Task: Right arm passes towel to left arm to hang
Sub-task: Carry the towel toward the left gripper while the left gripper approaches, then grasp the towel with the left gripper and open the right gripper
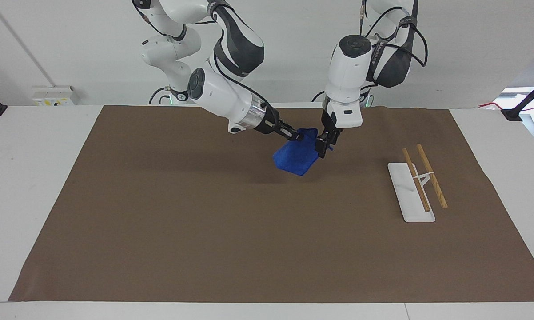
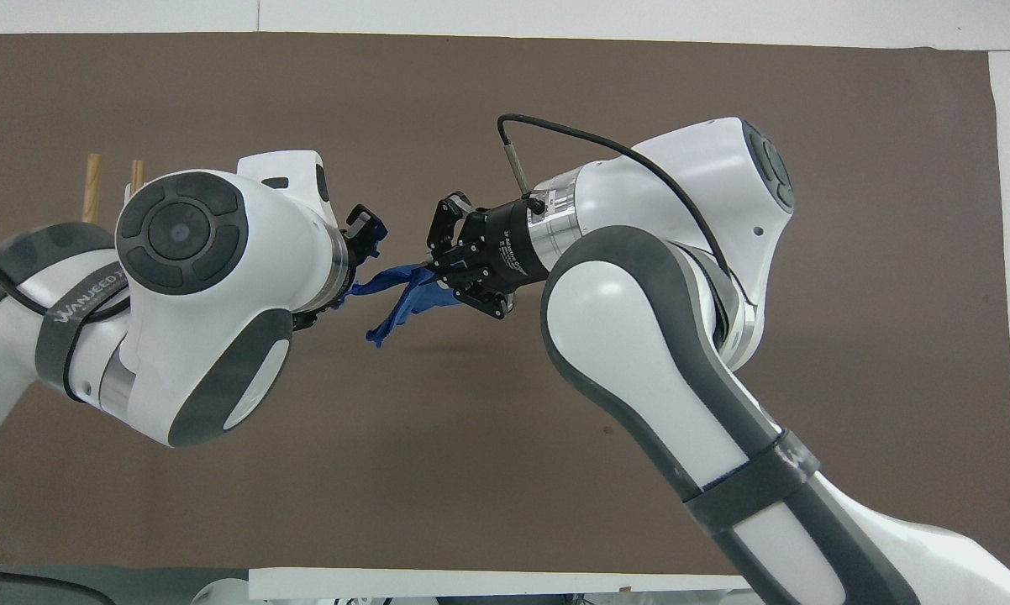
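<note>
The blue towel [image 1: 295, 156] hangs in the air over the brown mat near the robots' edge; it also shows in the overhead view [image 2: 402, 292]. My right gripper [image 1: 299, 135] is shut on its top corner, as the overhead view [image 2: 434, 270] shows too. My left gripper [image 1: 322, 146] is at the towel's other top corner. In the overhead view my left gripper [image 2: 344, 281] has its fingers apart, one on each side of that corner.
A white rack base [image 1: 404, 192] with two wooden rods [image 1: 432, 176] on a bracket stands on the mat toward the left arm's end. The rods' tips show in the overhead view [image 2: 92, 186]. The brown mat [image 1: 205, 231] covers the table.
</note>
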`<act>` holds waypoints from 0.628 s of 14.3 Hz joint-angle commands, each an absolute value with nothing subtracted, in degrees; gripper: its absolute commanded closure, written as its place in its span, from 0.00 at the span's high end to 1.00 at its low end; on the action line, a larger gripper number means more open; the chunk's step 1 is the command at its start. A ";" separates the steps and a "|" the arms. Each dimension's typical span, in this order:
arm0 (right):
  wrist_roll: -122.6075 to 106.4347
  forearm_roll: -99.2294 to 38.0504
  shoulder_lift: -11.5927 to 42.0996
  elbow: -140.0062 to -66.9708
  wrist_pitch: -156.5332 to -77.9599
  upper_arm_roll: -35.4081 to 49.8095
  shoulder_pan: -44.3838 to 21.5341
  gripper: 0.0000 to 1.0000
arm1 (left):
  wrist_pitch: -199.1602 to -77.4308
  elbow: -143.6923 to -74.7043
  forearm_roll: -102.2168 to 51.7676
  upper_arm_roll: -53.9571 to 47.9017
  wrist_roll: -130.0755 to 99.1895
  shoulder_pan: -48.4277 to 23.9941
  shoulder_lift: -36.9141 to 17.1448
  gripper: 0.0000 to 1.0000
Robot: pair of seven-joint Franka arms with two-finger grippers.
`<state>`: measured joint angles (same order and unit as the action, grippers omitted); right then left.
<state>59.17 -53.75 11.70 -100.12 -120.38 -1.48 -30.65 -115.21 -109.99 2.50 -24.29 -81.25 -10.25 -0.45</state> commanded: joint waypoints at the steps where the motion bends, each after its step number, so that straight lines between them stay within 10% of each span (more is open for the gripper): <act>1: 59.85 -54.93 11.95 -99.67 -120.15 -1.49 -30.76 0.01 | -116.54 -111.27 1.93 -24.70 -85.33 -10.46 0.18 0.73; 7: 59.94 -54.93 11.95 -99.67 -120.15 -1.41 -30.76 0.01 | -116.28 -111.62 -0.09 -24.70 -94.12 -10.37 0.18 0.73; 9: 59.94 -54.93 11.95 -99.67 -120.15 -1.41 -30.85 0.01 | -116.63 -111.62 -0.44 -24.70 -99.11 -10.37 0.18 0.49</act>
<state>59.17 -53.75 11.70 -100.12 -120.38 -1.39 -30.68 -115.25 -110.45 0.50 -24.60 -94.62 -10.26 -0.46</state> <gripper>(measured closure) 0.952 0.339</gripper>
